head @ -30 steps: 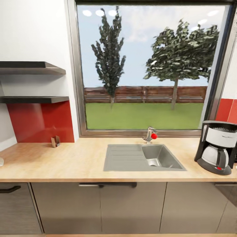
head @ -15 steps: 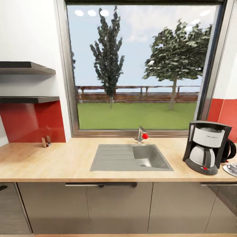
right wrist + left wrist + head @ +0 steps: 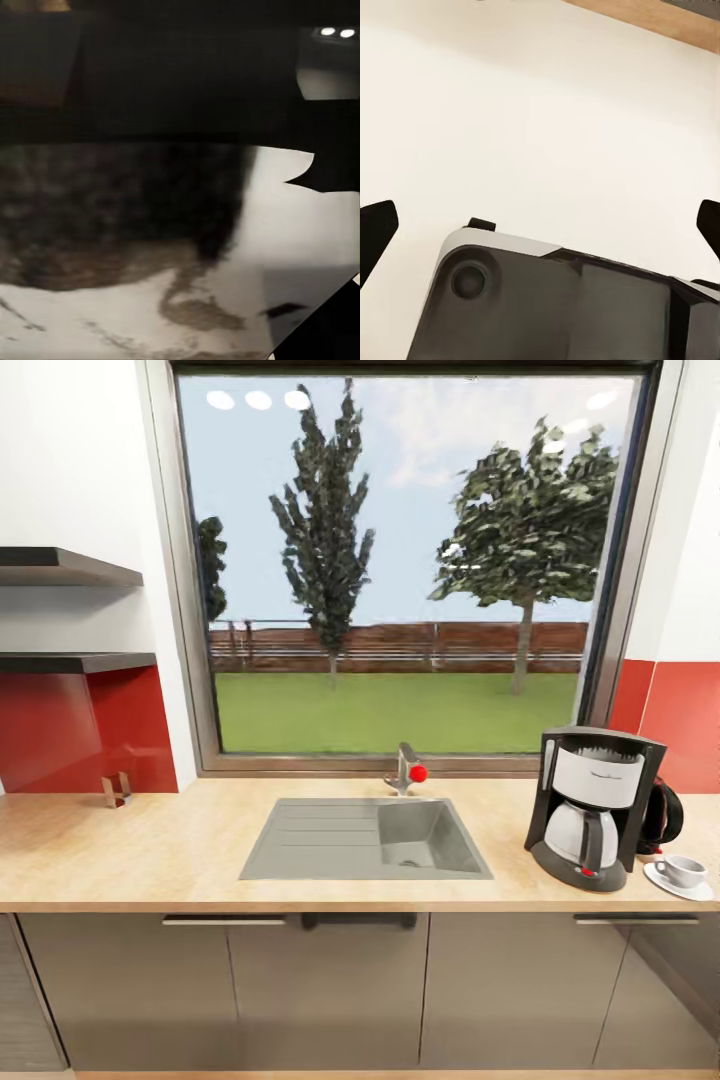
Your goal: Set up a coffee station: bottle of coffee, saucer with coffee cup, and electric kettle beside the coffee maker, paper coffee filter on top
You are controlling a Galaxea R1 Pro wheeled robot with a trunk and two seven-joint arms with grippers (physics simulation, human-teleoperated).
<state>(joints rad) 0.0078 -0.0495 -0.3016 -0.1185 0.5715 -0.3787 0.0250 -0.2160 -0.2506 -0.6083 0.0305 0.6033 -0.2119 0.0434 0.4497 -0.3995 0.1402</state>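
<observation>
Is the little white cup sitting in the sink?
No, the coffee cup sits on the saucer on the countertop, right of the coffee maker, away from the sink.

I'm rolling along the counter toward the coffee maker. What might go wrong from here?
The coffee cup on its saucer sits near the countertop's front edge, right beside the coffee maker; a wide arm swing there might knock it off. The electric kettle is half hidden behind the coffee maker, so reaching around blind could bump either one.
</observation>
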